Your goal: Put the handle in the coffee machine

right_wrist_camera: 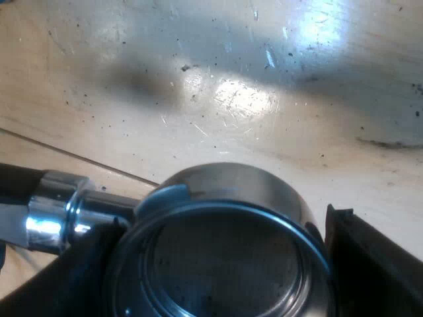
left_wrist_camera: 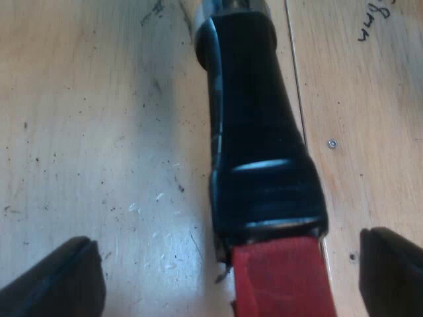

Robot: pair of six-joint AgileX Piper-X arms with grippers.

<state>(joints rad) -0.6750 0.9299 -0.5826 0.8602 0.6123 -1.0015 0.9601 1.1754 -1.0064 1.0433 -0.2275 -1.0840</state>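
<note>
Left wrist view: released left gripper (left_wrist_camera: pixel 228 241) straddled black red-ended handle (left_wrist_camera: pixel 254 132) on pale wooden counter (left_wrist_camera: pixel 86 132); right gripper's (right_wrist_camera: pixel 205 261) hold on round steel basket (right_wrist_camera: pixel 231 185) was unclear.

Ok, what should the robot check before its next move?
1. Is the left claw open? Ok.
2. Is the handle, near its red end, between that claw's fingers and touching neither? Ok.
3. Is the handle centred there? Not ok, it sits nearer one finger.
4. Does the right claw, at the metal basket, have a firm grip? Cannot tell.
5. Is the holder resting on the table or lifted? Cannot tell.
</note>
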